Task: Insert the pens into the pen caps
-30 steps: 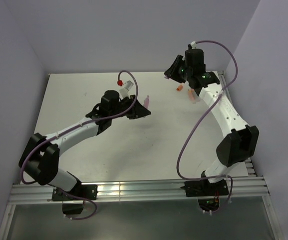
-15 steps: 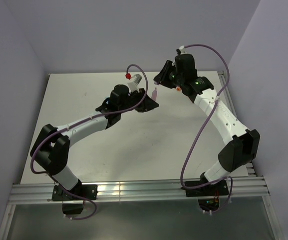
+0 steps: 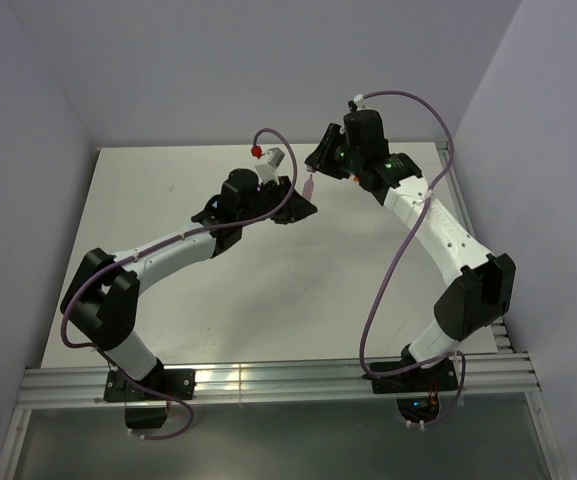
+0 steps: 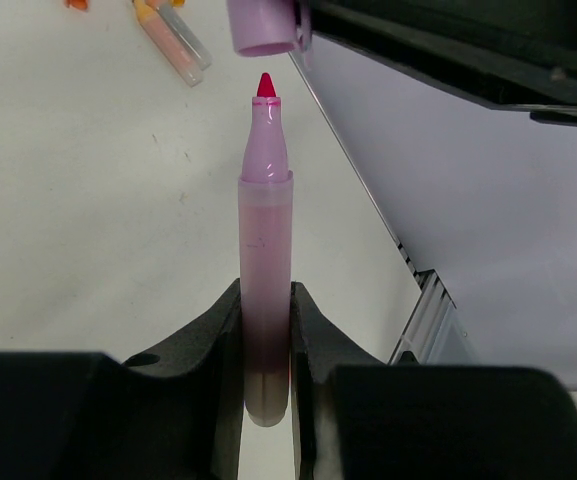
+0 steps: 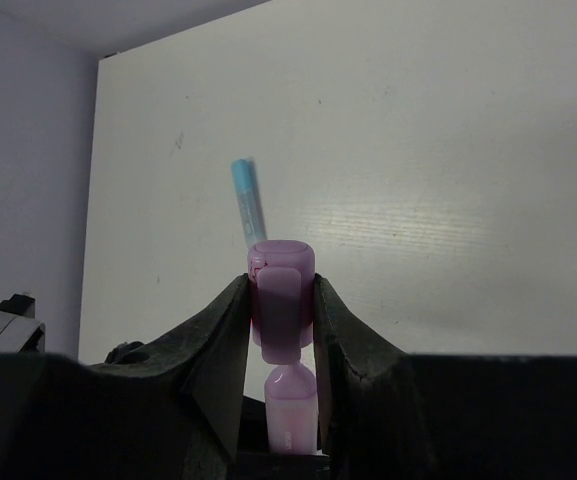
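Clearly the capping step is in hand, at the point just ahead of contact. The left claw (image 4: 265, 300) is clamped on the lower half of a pale pink pen (image 4: 265, 230). It holds the pen in the air above the table (image 4: 88, 220), with the red tip pointing away from the wrist. The right claw (image 5: 281, 300) is closed around a purple cap (image 5: 281, 268). In the left wrist view the cap's open mouth sits directly beyond the red tip, close but apart, with a small gap showing between them. From above, the two claws meet over the far middle of the table, and the pen is a small pale sliver between them.

Pen and cap look lined up on one axis, as far as the left wrist view lets me judge. The next move calls for closing that gap straight along the pen's length, both grips held firm, and pressing until the nose seats inside the cap. Any sideways drift would likely put the tip against the cap's rim and could twist the pen between the fingers.

Other pieces lie on the table: a blue pen (image 5: 245, 200) farther off in the right wrist view, and some peach and orange pieces (image 4: 173, 40) at the top of the left wrist view. Most of the task seems to lie ahead.
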Tool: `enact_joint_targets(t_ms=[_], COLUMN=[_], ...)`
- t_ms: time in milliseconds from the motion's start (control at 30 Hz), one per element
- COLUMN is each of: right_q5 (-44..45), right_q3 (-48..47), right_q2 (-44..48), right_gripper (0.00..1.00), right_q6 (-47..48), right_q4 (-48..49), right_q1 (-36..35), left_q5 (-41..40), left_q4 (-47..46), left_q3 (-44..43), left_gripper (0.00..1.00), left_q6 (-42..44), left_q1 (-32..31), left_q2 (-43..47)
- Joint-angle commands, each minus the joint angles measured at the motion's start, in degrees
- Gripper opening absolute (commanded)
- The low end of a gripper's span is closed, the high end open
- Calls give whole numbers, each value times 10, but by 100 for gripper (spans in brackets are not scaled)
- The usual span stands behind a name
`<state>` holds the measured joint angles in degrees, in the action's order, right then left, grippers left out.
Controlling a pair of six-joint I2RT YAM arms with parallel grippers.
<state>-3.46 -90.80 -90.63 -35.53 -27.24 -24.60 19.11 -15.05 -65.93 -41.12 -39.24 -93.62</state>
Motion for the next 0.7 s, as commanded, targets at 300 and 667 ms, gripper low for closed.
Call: enact_joint_targets(t_ms=[300,667], right_q5=[10,5], right_q3=[-31,-21], right_q2=[-7,5], right_gripper=[0,0], right_q6=[6,6], right_q4=[-2,3], right_q1=[-7,-17], left_q5=[-13,-22], left_q4=[-6,-2], left_q3=[-17,-17], left_gripper=[0,0], left_q6=[20,27], left_q1=[-1,0], left_q2=[24,27])
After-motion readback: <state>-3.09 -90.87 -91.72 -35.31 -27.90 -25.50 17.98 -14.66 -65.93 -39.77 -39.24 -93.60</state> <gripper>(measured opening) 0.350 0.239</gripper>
